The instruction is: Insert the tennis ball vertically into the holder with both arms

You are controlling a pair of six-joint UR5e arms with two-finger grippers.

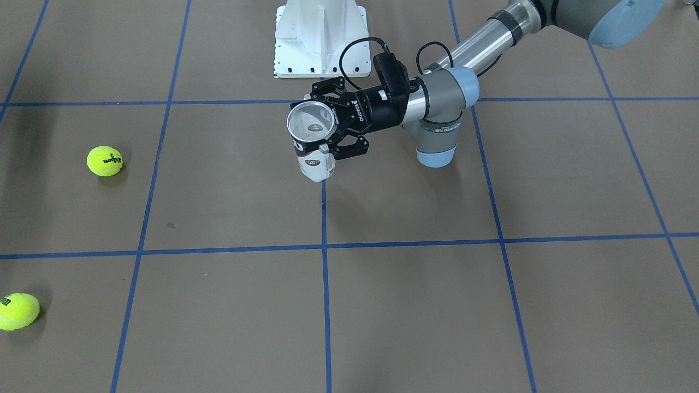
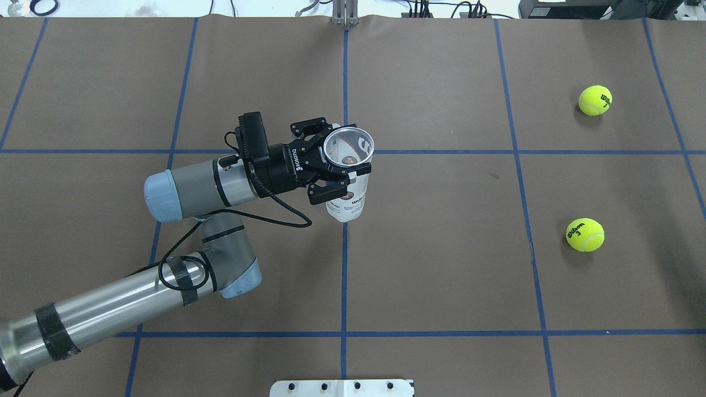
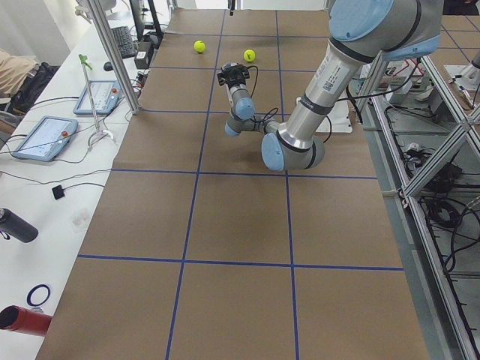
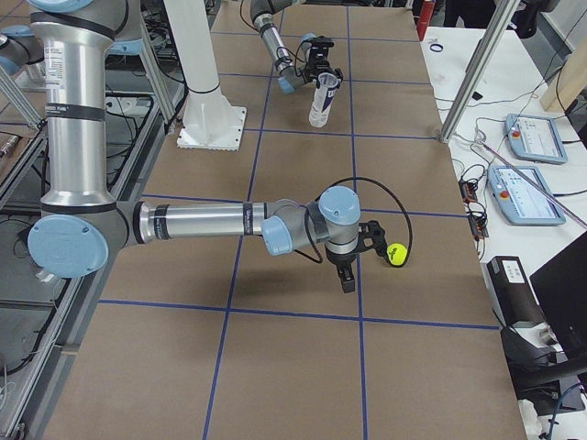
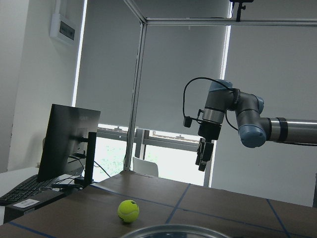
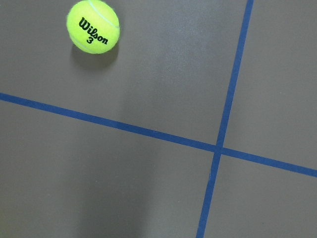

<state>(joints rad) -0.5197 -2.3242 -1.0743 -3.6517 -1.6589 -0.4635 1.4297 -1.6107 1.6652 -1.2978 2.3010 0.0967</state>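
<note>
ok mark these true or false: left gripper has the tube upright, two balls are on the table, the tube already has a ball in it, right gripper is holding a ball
1. The left gripper holds the tube upright, open end up. True.
2. A ball and a second ball lie on the table. True.
3. The tube already has a ball in it. False: it is empty, and its bottom shows through the open mouth.
4. The right gripper is holding a ball. False: it hangs above the table with no ball between its fingers.
</note>
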